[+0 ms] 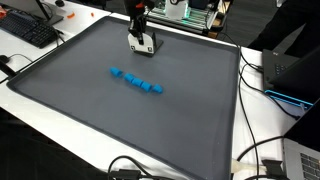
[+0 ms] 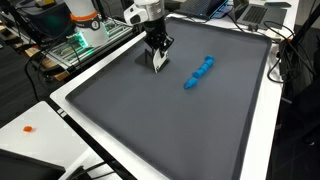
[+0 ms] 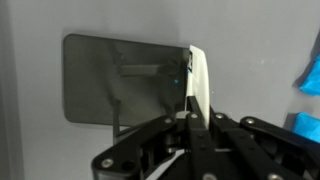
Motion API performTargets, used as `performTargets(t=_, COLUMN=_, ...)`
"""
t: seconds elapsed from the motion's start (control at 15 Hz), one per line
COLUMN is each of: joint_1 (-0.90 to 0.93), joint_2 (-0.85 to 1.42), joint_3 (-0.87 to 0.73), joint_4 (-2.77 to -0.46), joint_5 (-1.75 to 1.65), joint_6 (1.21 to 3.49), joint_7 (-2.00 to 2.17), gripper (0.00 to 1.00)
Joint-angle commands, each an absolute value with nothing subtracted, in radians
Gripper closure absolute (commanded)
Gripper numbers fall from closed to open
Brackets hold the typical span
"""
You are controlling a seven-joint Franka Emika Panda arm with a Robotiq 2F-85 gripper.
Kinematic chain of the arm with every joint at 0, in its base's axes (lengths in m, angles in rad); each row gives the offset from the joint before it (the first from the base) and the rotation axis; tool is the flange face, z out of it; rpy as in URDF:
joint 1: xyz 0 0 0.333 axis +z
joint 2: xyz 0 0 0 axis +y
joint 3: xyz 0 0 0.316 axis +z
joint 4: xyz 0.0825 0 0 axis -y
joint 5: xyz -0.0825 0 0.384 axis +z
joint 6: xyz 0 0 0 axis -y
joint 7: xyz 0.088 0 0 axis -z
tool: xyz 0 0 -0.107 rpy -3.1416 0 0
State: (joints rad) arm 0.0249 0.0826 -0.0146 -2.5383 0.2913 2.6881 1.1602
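Note:
My gripper [image 1: 143,38] [image 2: 157,52] hangs over the far part of a dark grey mat [image 1: 190,125] [image 2: 150,120], shut on a thin white flat piece [image 1: 144,46] [image 2: 160,63] that points down towards the mat. In the wrist view the white piece [image 3: 200,75] sticks out edge-on from between the closed fingers of the gripper [image 3: 190,118], with a dark rectangular plate [image 3: 120,80] on the mat beside it. A short row of blue blocks [image 1: 136,81] [image 2: 199,73] lies on the mat some way from the gripper; two of them show at the right edge [image 3: 308,78].
The mat lies on a white table [image 1: 40,95] [image 2: 285,120]. A keyboard [image 1: 28,28] and cables [image 1: 262,150] sit round the table's edges. A laptop [image 1: 290,75] stands at one side. Lab gear [image 2: 85,30] stands behind the arm.

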Motion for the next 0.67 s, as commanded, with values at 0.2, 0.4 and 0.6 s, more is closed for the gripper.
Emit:
performTargets(t=0.2, joint_1=0.036, joint_2=0.111, joint_3=-0.017, joint_4=-2.543, joint_5=0.224, joint_6=2.703, joint_7=1.241, gripper=0.99)
performTargets(t=0.4, joint_1=0.037, joint_2=0.108, joint_3=-0.020, joint_4=-2.543, joint_5=0.196, joint_6=2.698, joint_7=1.267, gripper=0.99)
performTargets(t=0.6, joint_1=0.038, joint_2=0.108, joint_3=-0.020, joint_4=-2.542, joint_5=0.180, joint_6=2.695, joint_7=1.286, gripper=0.99)
